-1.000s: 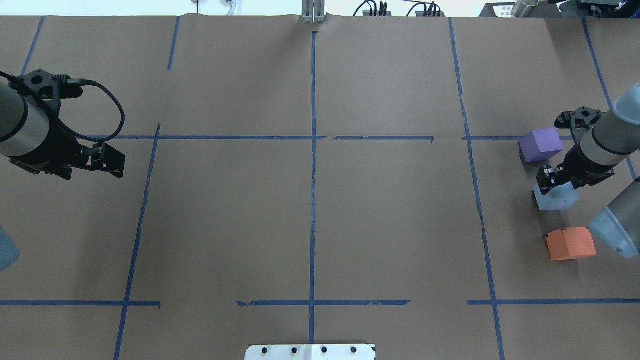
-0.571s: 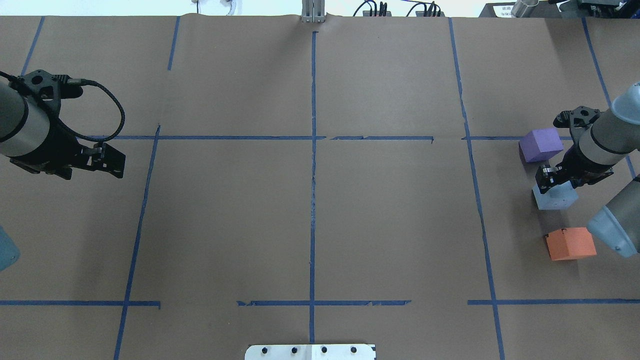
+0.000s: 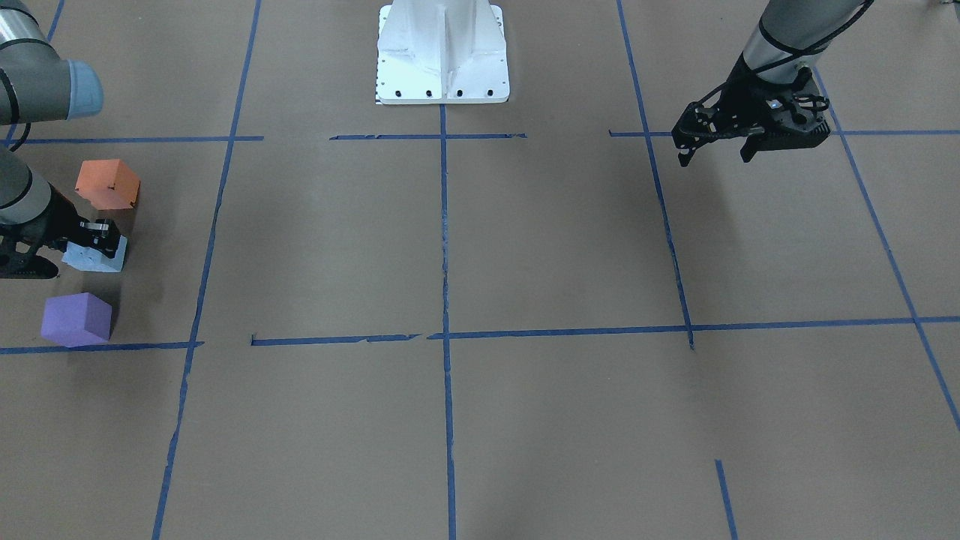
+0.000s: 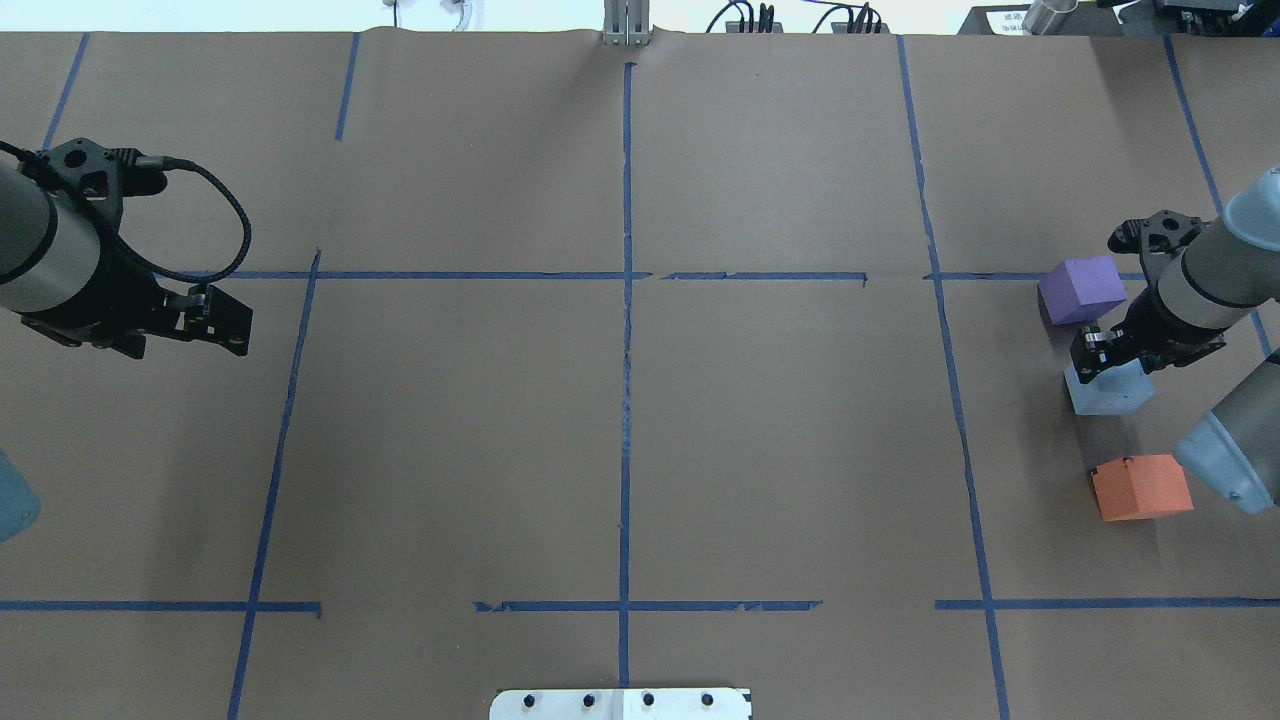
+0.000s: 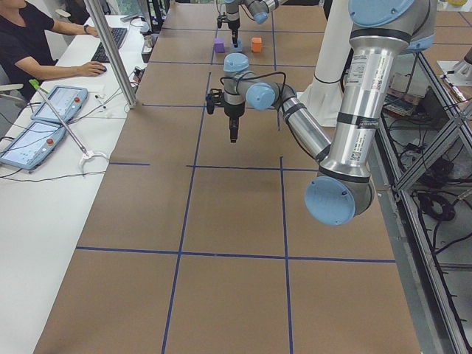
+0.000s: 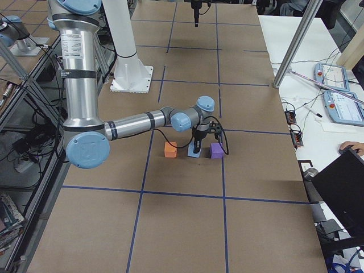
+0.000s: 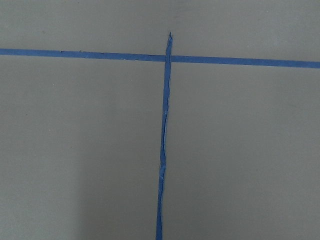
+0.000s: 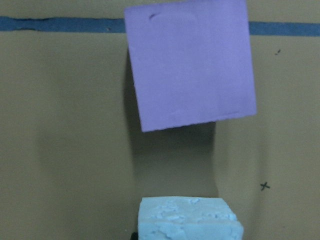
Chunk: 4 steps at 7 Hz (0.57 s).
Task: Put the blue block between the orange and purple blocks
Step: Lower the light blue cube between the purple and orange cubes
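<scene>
**Blue block gripped between its two neighbours**

Facing the robot, the right end effector (image 3: 101, 240) is clenched on the pale blue foam block (image 3: 86, 260). The block lies between the orange foam block (image 3: 107, 185) and the purple foam block (image 3: 76, 319), apart from both. The left end effector (image 3: 712, 154) hangs with its fingers spread, grasping nothing.

From overhead, the brown paper-covered surface (image 4: 780, 430) is crossed by blue tape lines (image 4: 626, 400).

From the left end, a seated person in a dark shirt (image 5: 26, 37) sits at a white side bench (image 5: 44, 221).

The right wrist camera shows the purple block just beyond the blue one.
</scene>
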Each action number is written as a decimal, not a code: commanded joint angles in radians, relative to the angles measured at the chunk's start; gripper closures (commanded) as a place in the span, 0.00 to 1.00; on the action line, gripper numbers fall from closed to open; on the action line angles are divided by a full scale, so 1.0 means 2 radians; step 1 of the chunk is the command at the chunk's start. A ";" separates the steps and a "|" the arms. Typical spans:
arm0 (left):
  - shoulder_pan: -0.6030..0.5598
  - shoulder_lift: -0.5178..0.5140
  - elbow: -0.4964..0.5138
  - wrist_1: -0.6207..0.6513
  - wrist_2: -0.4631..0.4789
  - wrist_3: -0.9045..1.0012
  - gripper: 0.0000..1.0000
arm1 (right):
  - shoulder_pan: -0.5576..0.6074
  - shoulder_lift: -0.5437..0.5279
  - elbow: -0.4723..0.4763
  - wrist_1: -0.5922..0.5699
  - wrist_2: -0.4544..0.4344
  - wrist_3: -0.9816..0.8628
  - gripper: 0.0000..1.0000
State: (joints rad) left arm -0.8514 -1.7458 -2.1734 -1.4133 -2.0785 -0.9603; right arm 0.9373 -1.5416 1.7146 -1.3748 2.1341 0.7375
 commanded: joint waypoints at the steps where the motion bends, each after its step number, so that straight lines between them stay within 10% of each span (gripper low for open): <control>1: 0.000 -0.001 0.000 0.000 0.000 0.000 0.00 | 0.000 0.000 -0.005 0.012 0.001 0.002 0.36; 2: 0.000 -0.002 0.000 0.000 0.000 -0.001 0.00 | 0.000 -0.002 -0.004 0.019 0.001 0.002 0.00; 4: 0.000 -0.002 -0.001 0.000 0.000 -0.001 0.00 | 0.001 -0.006 -0.004 0.030 0.001 0.002 0.00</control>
State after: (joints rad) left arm -0.8514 -1.7499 -2.1742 -1.4128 -2.0786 -0.9616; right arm 0.9375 -1.5509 1.7049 -1.3244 2.1352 0.7424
